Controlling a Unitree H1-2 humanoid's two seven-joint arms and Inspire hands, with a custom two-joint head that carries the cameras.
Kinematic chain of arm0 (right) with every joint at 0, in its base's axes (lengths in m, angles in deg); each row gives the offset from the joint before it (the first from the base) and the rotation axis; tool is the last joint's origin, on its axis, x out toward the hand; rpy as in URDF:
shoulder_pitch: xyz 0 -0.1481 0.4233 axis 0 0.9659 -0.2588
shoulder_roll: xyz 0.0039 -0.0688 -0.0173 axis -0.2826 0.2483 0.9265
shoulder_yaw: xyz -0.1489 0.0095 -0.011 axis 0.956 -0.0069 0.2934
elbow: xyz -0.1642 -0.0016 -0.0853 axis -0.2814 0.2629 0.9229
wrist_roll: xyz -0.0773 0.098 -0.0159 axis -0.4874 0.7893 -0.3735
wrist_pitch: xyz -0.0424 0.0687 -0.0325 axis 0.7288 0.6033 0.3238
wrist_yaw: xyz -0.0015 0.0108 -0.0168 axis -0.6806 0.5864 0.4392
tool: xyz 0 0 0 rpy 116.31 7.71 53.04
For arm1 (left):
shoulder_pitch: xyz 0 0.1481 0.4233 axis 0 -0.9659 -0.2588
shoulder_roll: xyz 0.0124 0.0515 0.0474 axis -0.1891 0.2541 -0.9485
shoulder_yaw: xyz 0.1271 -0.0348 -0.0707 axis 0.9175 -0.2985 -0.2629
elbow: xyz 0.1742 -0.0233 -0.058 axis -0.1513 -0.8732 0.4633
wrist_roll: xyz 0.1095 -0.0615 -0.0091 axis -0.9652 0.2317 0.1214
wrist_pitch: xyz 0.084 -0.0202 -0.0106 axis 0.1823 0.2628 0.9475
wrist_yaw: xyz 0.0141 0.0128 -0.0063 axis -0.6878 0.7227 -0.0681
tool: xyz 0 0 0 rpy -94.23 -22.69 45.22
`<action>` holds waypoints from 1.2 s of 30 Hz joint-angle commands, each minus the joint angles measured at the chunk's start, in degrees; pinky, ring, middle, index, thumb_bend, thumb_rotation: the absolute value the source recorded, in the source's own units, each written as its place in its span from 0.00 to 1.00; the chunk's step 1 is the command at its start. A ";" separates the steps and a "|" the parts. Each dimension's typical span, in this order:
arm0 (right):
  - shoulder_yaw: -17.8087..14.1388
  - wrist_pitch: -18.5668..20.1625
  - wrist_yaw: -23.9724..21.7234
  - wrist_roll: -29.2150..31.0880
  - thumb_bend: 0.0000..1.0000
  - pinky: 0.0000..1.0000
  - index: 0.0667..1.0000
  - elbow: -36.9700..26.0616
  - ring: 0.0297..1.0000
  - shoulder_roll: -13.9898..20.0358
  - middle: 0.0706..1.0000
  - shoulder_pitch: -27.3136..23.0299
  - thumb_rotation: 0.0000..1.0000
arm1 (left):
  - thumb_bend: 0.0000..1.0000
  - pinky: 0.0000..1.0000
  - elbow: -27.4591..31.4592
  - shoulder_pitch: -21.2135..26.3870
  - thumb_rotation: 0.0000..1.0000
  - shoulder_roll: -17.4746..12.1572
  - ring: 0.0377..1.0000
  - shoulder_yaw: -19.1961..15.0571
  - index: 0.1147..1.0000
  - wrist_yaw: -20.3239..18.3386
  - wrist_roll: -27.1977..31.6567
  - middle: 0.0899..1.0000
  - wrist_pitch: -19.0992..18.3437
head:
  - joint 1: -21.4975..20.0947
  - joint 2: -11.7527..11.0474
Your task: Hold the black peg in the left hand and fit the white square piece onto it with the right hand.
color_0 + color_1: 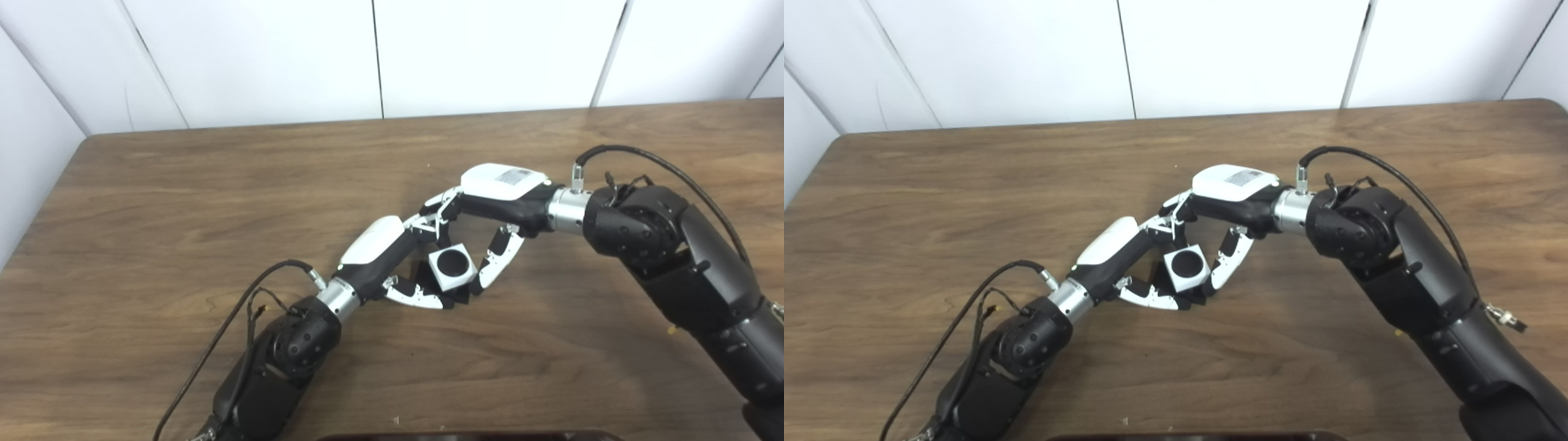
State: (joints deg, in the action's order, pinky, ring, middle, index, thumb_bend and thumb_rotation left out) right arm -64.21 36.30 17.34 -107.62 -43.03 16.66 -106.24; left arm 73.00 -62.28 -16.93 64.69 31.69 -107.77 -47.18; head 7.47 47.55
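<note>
Brown wood-grain table with rounded far corners stands against white panelled wall, dark vertical seams between panels; lighting even, diffuse.

Even, bright overhead light, both views sharp.
Faint glare on the surface toward 1 o'clock; soft shadows beneath the arms.

Meeting over a wooden table: left hand and right hand, fingers closed around a white square piece, its round hole filled dark. Peg itself mostly hidden beneath.
</note>
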 commanded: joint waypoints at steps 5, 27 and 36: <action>-0.06 1.16 -1.37 -0.57 0.89 0.84 0.76 -1.39 0.90 1.11 0.89 -1.50 0.30 | 0.52 0.86 -1.33 -0.81 0.07 -0.54 0.95 1.76 0.42 -3.66 -1.12 0.93 -1.92 | -0.01 0.06; -6.74 3.55 -3.71 1.12 0.97 0.82 0.81 -1.85 0.90 10.25 0.91 -4.71 0.30 | 0.52 0.86 -1.27 -1.32 0.07 -1.34 0.95 1.56 0.42 -4.19 -0.34 0.93 -2.08 | -2.59 0.02; -8.32 5.75 -4.44 0.62 0.96 0.84 0.82 -3.43 0.90 12.12 0.91 -4.86 0.28 | 0.52 0.86 -1.42 -1.40 0.07 -1.61 0.96 1.33 0.43 -4.07 -0.03 0.93 -1.84 | -3.53 -0.31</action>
State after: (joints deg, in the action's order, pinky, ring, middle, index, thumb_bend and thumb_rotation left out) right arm -71.24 41.52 12.23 -107.30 -44.82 27.50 -108.17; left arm 73.01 -62.27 -17.40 64.68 31.51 -107.16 -47.16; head 3.87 47.20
